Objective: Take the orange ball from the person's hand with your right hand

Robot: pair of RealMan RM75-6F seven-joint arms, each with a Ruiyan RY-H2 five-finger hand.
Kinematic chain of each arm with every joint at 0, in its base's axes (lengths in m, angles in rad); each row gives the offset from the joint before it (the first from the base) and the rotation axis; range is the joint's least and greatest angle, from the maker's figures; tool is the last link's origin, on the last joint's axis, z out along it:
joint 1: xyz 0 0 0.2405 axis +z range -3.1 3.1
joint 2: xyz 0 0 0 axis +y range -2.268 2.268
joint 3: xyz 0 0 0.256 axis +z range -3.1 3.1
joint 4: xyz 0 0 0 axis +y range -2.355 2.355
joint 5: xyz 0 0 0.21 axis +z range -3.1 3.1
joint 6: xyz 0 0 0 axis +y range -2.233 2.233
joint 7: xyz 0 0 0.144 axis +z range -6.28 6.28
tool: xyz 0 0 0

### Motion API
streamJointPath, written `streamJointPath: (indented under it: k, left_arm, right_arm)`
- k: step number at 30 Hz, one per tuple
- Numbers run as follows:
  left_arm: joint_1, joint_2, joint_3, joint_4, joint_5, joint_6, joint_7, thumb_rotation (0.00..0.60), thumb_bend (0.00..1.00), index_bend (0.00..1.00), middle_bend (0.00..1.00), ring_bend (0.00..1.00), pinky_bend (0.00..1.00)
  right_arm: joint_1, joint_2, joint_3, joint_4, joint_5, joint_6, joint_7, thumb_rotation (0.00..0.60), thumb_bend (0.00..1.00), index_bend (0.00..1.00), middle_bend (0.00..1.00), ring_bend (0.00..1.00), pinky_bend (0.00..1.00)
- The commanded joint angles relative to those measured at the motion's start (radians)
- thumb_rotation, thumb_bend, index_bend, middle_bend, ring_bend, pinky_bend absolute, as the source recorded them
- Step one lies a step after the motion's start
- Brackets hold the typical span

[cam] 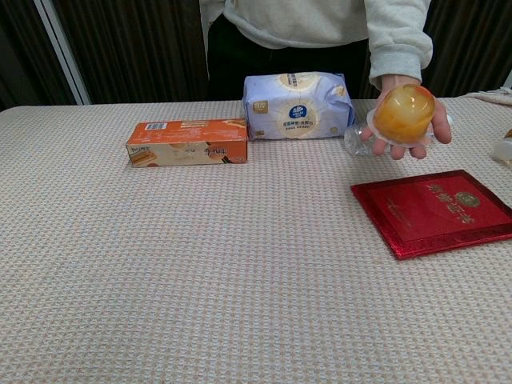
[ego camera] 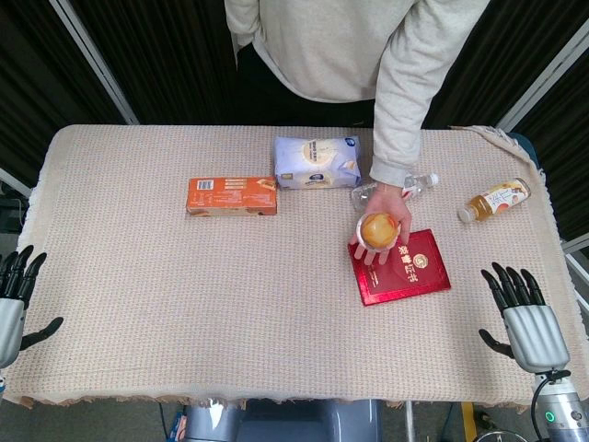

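Beige woven tablecloth (ego camera: 138, 304) is carrying clutter: orange box (ego camera: 232, 195), tissue pack (ego camera: 316, 162), red booklet (ego camera: 401, 269). Person's hand (ego camera: 379, 230) is offering the orange ball (ego camera: 376, 227) on an upturned palm above the booklet's far edge. I'm parking my right hand (ego camera: 525, 322) near the table's edge, fingers spread, holding nothing. My left hand (ego camera: 14, 295) is idling, fingers apart. Nothing is done yet; reach and grasp are both pending.

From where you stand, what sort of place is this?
Probably a robot test or demo station, not a home. A table under a beige woven cloth stands before dark curtains on metal framing, with unrelated props laid out: an orange carton, a red booklet, a pale blue tissue pack.
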Motion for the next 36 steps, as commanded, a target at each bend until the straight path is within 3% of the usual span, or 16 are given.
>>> streamJointPath:
  k: [1,36]
  left_arm:
    - [0.0,0.0,0.0,0.001,0.001,0.001,0.0,0.6,0.08,0.0,0.0,0.0,0.0]
    - [-0.003,0.0,-0.004,0.004,0.011,0.01,-0.021,0.6,0.08,0.0,0.0,0.0,0.0]
  right_arm:
    - [0.0,0.001,-0.001,0.0,-0.001,-0.001,0.0,0.6,0.11,0.06,0.0,0.0,0.0]
    - [0.011,-0.001,0.016,-0.027,-0.015,0.012,0.015,0.6,0.11,0.09,0.0,0.0,0.03]
